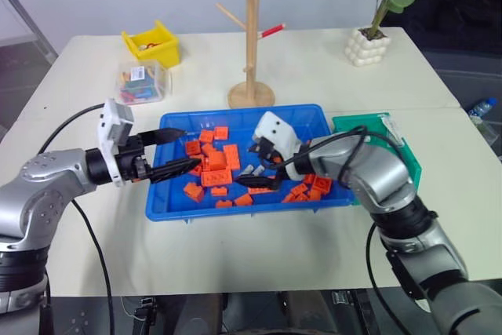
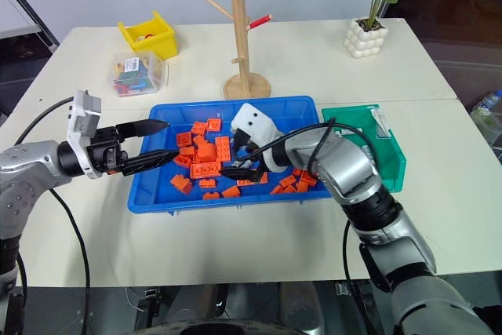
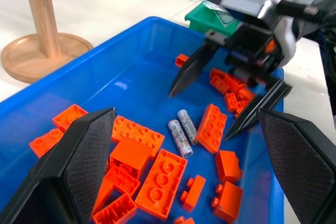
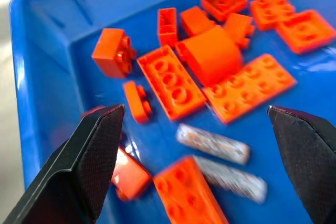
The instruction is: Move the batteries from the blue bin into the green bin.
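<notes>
Two batteries [image 3: 184, 131] lie side by side on the floor of the blue bin [image 1: 176, 208], hemmed in by orange bricks [image 1: 217, 169] — one brick touches them. Right gripper [image 1: 256, 164] hovers above, jaws spread; left gripper [image 1: 174, 151] spread too. Green bin [image 1: 410, 164] stands beside — a wooden peg stand [image 1: 251, 52] behind.

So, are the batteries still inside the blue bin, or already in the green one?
Still inside the blue bin: two batteries lie side by side on its floor among orange bricks.

Two batteries [image 3: 181, 132] lie side by side among bricks [image 1: 216, 176] in the blue bin [image 1: 169, 208]; the green bin [image 1: 357, 124] sits to its right on the table [image 1: 259, 249].
</notes>
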Controlling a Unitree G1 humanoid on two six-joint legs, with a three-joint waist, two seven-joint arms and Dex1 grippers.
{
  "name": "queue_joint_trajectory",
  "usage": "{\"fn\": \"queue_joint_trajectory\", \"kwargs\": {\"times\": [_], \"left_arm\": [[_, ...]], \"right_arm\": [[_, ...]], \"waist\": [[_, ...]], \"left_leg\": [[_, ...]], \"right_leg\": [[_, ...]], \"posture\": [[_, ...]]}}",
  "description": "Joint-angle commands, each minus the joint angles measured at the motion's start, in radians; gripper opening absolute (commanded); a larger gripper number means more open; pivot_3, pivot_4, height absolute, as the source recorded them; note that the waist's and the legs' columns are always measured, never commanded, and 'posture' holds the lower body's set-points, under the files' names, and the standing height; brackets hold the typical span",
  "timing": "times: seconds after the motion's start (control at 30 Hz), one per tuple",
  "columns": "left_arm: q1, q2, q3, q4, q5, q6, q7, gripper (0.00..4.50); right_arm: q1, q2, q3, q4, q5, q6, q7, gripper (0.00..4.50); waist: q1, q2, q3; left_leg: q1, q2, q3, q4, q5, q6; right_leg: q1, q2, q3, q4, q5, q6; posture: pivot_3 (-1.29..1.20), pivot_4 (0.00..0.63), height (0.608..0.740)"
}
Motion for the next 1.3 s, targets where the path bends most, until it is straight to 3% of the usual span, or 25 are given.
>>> {"fn": "queue_joint_trajectory", "kwargs": {"times": [0.03,0.83,0.93,1.03,1.3], "left_arm": [[0.012,-0.002,0.032,-0.042,-0.008,-0.012,0.014,4.5],[0.044,-0.042,0.056,-0.088,-0.026,-0.017,0.082,4.5],[0.043,-0.045,0.057,-0.087,-0.027,-0.02,0.088,4.5],[0.043,-0.045,0.059,-0.084,-0.023,-0.025,0.093,4.5],[0.046,-0.047,0.065,-0.086,-0.027,-0.028,0.107,4.5]], "right_arm": [[-0.033,0.02,-0.002,0.025,-0.01,-0.031,-0.01,4.48],[-0.065,0.014,0.153,0.221,-0.151,-0.167,0.1,4.48],[-0.062,0.017,0.16,0.24,-0.162,-0.177,0.111,3.58],[-0.063,0.023,0.16,0.249,-0.169,-0.182,0.118,2.14],[-0.078,0.04,0.135,0.241,-0.183,-0.17,0.11,2.1]], "waist": [[0.001,0.0,0.0],[0.0,0.0,0.0],[0.0,0.0,0.0],[-0.002,0.0,0.0],[-0.001,0.0,0.0]], "left_leg": [[0.0,0.0,0.0,0.0,0.0,0.0],[0.0,0.0,0.0,0.0,0.0,0.0],[0.0,0.0,0.0,0.0,0.0,0.0],[0.0,0.0,0.0,0.0,0.0,0.0],[0.0,0.0,0.0,0.0,0.0,0.0]], "right_leg": [[0.0,0.0,0.0,0.0,0.0,0.0],[0.0,0.0,0.0,0.0,0.0,0.0],[0.0,0.0,0.0,0.0,0.0,0.0],[0.0,0.0,0.0,0.0,0.0,0.0],[0.0,0.0,0.0,0.0,0.0,0.0]], "posture": [[0.0,0.15,0.74],[0.0,0.15,0.74],[0.0,0.15,0.74],[0.0,0.15,0.74],[0.0,0.15,0.74]]}}
